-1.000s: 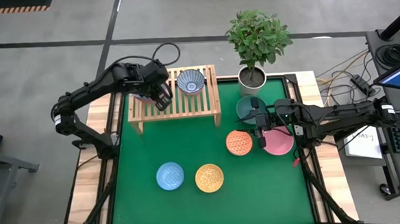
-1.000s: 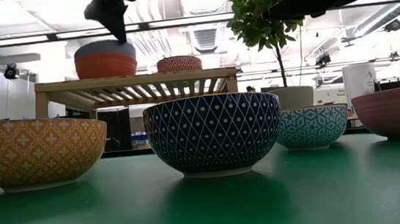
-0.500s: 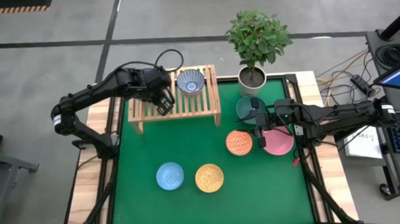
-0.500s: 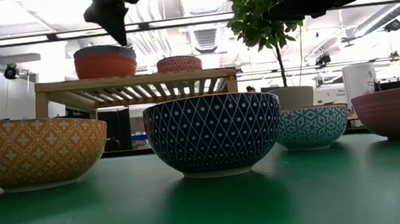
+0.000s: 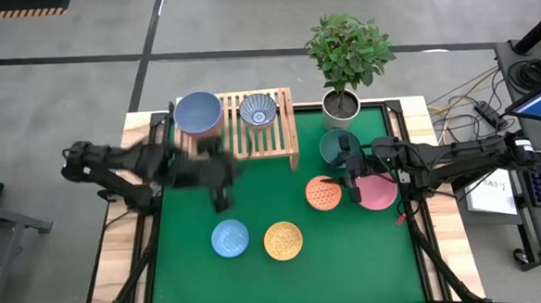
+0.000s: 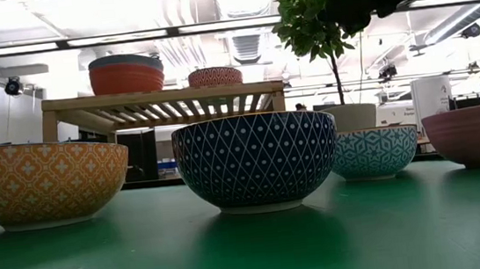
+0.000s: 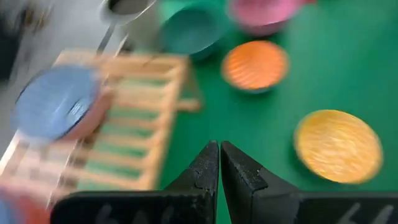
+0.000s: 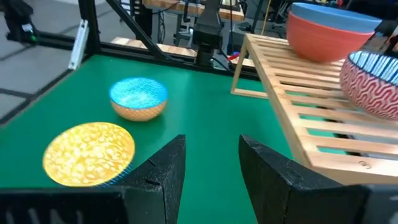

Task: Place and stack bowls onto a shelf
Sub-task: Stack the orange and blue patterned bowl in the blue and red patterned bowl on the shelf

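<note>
Bowls first: on the shelf (image 5: pixel 235 125) I count three, a grey-blue bowl (image 5: pixel 198 110) nested in a red bowl (image 8: pixel 323 40) at one end, and a patterned bowl (image 5: pixel 257 109) with a blue inside and a red squiggle outside sitting alone beside that stack. Five more wait on the green mat (image 5: pixel 282 197) in front of the shelf: a teal bowl (image 5: pixel 336 147) and a pink bowl (image 5: pixel 377 192) off toward the plant end, an orange bowl (image 5: pixel 323 192) between those and the shelf's front edge, and a light blue bowl (image 5: pixel 230 237) and a yellow bowl (image 5: pixel 283 240) side by side well out from the shelf. That makes eight, so by my reckoning the job is under halfway, with five bowls to carry over and room for stacking on the lone patterned one. The left gripper (image 7: pixel 219 163) is over the mat just in front of the shelf, empty, its fingers pressed together. The right gripper (image 8: pixel 211 163) hangs over the teal and pink bowls, fingers spread with nothing between them. One potted plant (image 5: pixel 347 56) stands just beyond the shelf's end, and there is one shelf.
</note>
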`<state>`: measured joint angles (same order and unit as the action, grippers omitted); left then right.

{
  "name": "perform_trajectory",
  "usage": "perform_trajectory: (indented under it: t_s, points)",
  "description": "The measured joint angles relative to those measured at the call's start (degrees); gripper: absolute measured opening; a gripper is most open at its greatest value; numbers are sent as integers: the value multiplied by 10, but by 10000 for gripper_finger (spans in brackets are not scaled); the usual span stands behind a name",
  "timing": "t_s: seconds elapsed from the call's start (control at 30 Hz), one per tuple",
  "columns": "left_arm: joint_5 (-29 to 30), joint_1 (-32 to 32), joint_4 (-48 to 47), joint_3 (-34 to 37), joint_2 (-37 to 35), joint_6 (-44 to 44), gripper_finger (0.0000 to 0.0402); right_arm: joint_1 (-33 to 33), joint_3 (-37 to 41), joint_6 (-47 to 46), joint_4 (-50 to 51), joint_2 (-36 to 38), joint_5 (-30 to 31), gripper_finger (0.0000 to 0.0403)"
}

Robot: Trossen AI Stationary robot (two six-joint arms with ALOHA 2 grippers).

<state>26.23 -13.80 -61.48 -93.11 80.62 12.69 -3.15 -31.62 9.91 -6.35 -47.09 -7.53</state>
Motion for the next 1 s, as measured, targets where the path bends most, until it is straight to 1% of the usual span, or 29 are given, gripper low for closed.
perform_trajectory:
  t_s: [0.17, 0.23, 0.3, 0.43, 0.53, 0.67, 0.73, 0.8, 0.87, 0.93, 1.0]
  points:
    - [5, -125, 148, 91, -1, -114, 0, 20, 0, -32, -26, 0, 3, 139]
    - [5, -155, 203, 136, -1, -153, 0, 30, 0, -42, -37, 0, 15, 139]
    - [13, -170, 249, 180, -3, -175, 0, 39, 0, -49, -40, 0, 34, 139]
    - [54, -165, 335, 271, -28, -178, 0, 53, 0, -72, -50, 0, 69, 139]
    - [63, -155, 406, 343, -66, -192, 0, 57, -7, -92, -49, 0, 78, 139]
    - [63, -152, 574, 440, -138, -262, 0, 60, -19, -120, -43, -1, 95, 139]
    - [66, -152, 641, 486, -178, -297, 0, 60, -30, -131, -37, -11, 104, 139]
    - [84, -152, 678, 525, -218, -311, 0, 60, -46, -132, -21, -31, 106, 139]
    - [114, -153, 696, 553, -259, -303, 0, 60, -73, -134, 11, -57, 106, 139]
    - [130, -152, 699, 576, -294, -279, 0, 60, -110, -136, 73, -87, 106, 139]
    - [132, -152, 696, 598, -323, -257, 0, 60, -154, -143, 150, -123, 106, 139]
